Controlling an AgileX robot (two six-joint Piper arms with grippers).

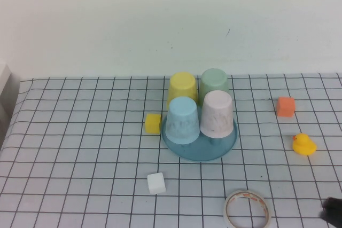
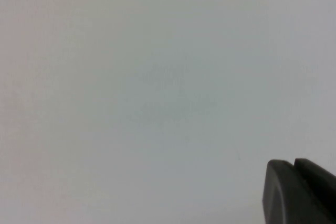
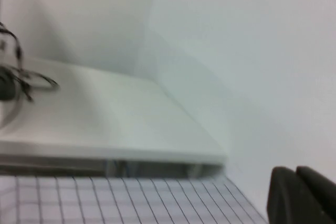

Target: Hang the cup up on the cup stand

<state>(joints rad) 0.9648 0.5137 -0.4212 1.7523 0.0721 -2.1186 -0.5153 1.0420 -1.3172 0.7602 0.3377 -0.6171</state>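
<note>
Nearest the robot, the right gripper [image 1: 332, 213] was only a dark sliver at the worktop's near right corner, and it was pinched shut. The left gripper [image 2: 302, 192] was out of the high view altogether; its wrist camera faced blank pale wall with a dark scrap of the gripper in one corner, the jaws again pinched shut. Neither arm held anything, which fitted arms moving clear of the work.

Along the near edge lay a roll of tape [image 1: 247, 209], flat, with a small white cube [image 1: 156, 183] beside it toward the left. Further in sat a yellow duck [image 1: 303, 144] by the right edge, an orange block [image 1: 285, 106] beyond it, and a yellow block [image 1: 153, 123] just left of the cup stand.

And the cup stand [image 1: 200, 150] held the middle of the worktop, its teal dish crowded. The cup [image 1: 217, 114], pale pink and speckled, was mouth-down on the near right side of the stand, presumably dropped over a peg, though no peg was visible. The light blue cup [image 1: 182, 119] stood touching it on the left; behind them were a yellow cup [image 1: 181, 88] and the pale green cup [image 1: 215, 84], likewise inverted. By the look of it, the hanging was already done.
</note>
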